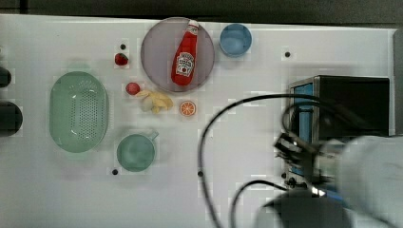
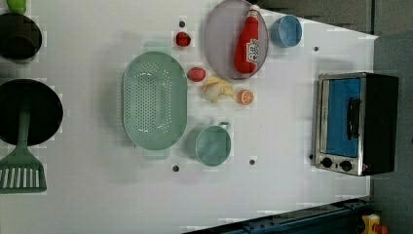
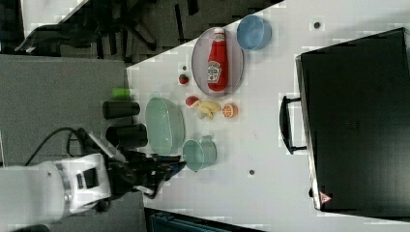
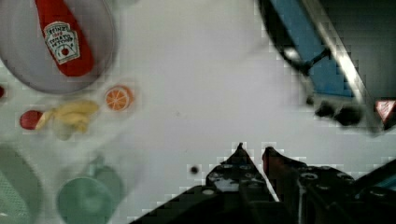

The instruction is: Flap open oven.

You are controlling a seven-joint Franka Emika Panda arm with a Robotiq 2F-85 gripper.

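Approach step here; the tool (image 4: 252, 150), fingertips nearly pressed together and holding nothing, hangs above the desk (image 4: 196, 93); oven (image 2: 355, 122) door shut; next, hook its handle (image 2: 353, 118).

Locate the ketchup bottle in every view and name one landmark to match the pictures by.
Top view: ketchup bottle upper middle, lying on the grey plate.
Left view: upper right of centre, on that plate.
Right view: upper middle, on that plate.
Wrist view: in a corner, on that plate.
Shared landmark: the orange slice beside the plate.
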